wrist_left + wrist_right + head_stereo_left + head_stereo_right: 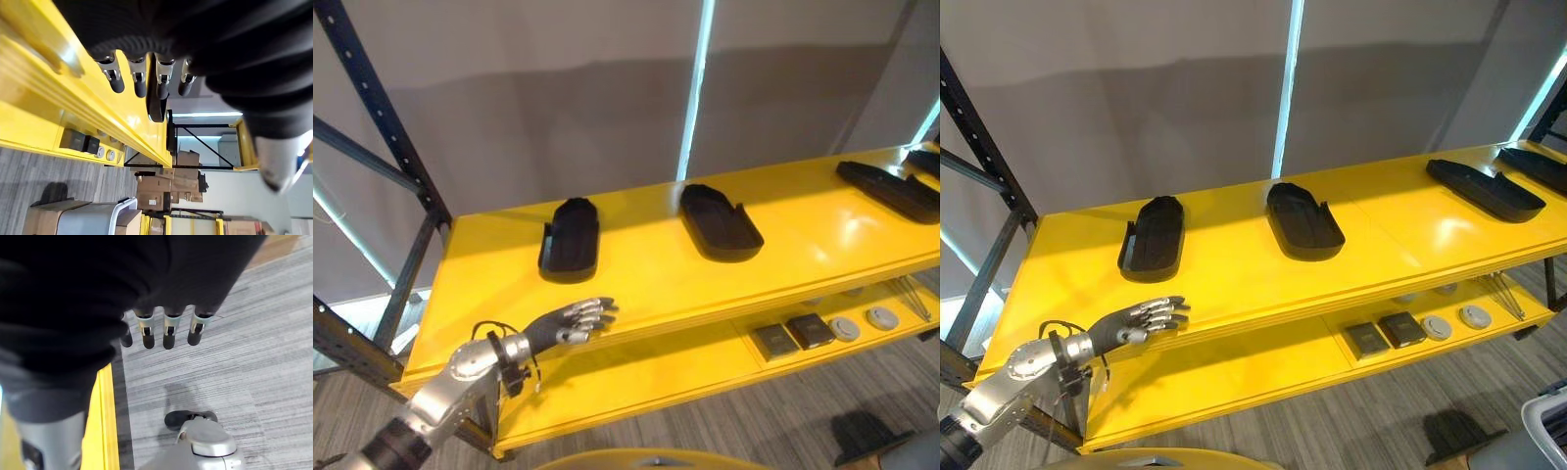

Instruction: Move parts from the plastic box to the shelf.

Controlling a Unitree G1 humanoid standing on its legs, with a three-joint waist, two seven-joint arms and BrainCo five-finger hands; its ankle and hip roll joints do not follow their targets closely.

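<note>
The yellow shelf (636, 269) spans the head views from 8 o'clock to 2 o'clock, its top board carrying black moulded parts: one part (571, 238) at about 10 o'clock from centre, a second part (720, 221) just right of centre, and a long part (891, 189) out at 3 o'clock with another just beyond it at the far end. On the lower board, toward 4 o'clock, lie two dark square pieces (792, 336) and four pale round pieces (864, 323). A grey plastic box (90, 220) shows low in the left wrist view, standing in front of the shelf, near its right end. The left hand (570, 321) hangs at 7 o'clock, at the shelf's front edge, just below the nearest part, fingers straight and relaxed, holding nothing. The right hand (161, 330) points down over the grey floor, fingers loose and empty too. With both hands bare, the step in hand looks like going back to the box for another part. To do it well, draw the left hand clear of the shelf lip before turning, so it does not catch the edge, and set the coming part in the open gap between those already placed.
</note>
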